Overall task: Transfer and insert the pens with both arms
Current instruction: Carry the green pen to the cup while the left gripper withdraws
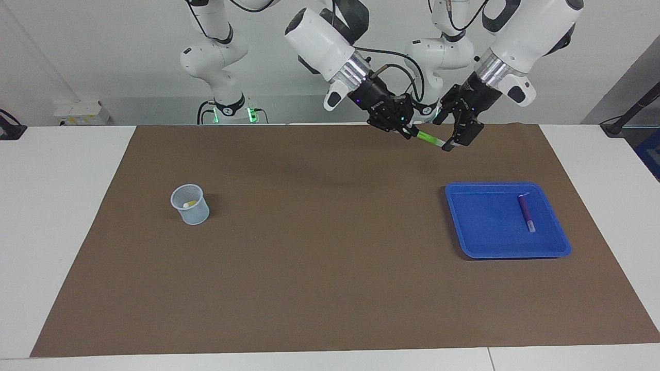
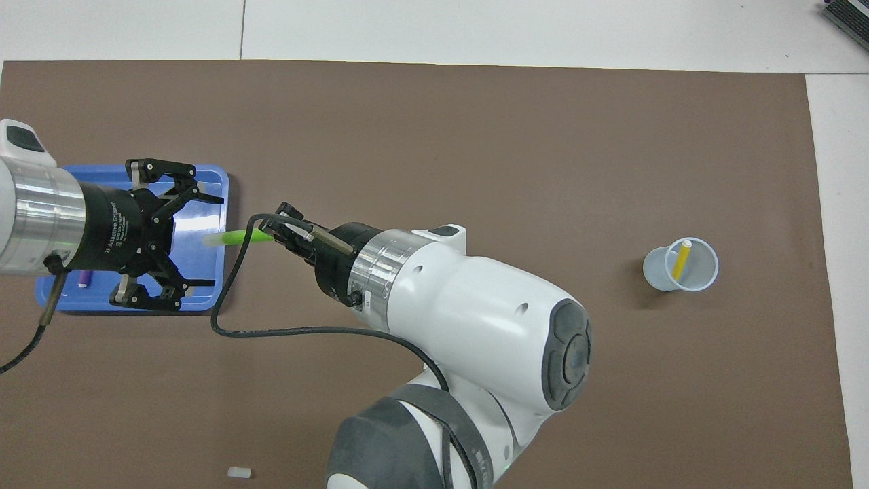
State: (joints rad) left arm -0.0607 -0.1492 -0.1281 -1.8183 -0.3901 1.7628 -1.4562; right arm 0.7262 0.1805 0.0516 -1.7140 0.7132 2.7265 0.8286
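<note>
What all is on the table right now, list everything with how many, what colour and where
Green pen: one, light green, in the air, held by the right pincer.
Purple pen: one, lying in the tray.
Yellow pen: one, standing in the cup.
Tray: one, blue, toward the left arm's end.
Cup: one, pale translucent, toward the right arm's end.
Mat: one, brown, covering the table.
Right pincer: shut on green pen.
Left pincer: open, around the pen's whitish end.
</note>
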